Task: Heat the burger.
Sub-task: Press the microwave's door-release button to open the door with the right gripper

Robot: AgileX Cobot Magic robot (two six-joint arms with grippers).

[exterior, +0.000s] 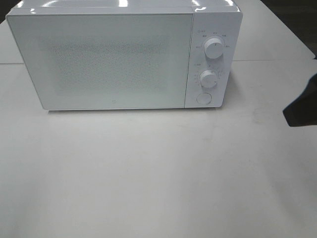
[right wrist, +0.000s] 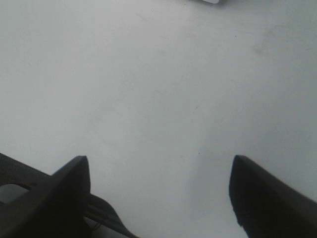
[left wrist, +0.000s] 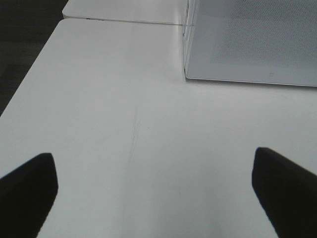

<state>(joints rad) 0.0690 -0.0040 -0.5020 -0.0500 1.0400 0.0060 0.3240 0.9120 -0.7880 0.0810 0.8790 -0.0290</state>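
A: How is the left end effector [left wrist: 153, 166] being held?

B: It is being held low over the worktop [left wrist: 109, 99], nearly level, and is being aimed past the near corner of the microwave [left wrist: 247, 39]. Its two dark fingers [left wrist: 27, 193] are being held wide apart, and only bare worktop is being seen between them.

A: And the right end effector [right wrist: 159, 166]?

B: It is being tilted down more steeply toward the worktop, with only a sliver of the microwave's base being caught beyond it. Its fingers [right wrist: 267, 198] are also being held apart, and nothing is being gripped. In the high view only a dark part of the right arm [exterior: 301, 106] is being shown. It is reaching in from the right edge, level with the microwave's lower front and clear of it.

A: What is being shown of the microwave itself?

B: It is being seen standing at the back of the worktop with its door [exterior: 104, 57] shut. An upper knob [exterior: 214, 47], a lower knob [exterior: 208, 78] and a round button [exterior: 203, 98] are being seen in a column to the right of the door.

A: Where is the burger being kept?

B: That cannot be told. The burger is not being shown in any view, and nothing is being made out through the frosted door.
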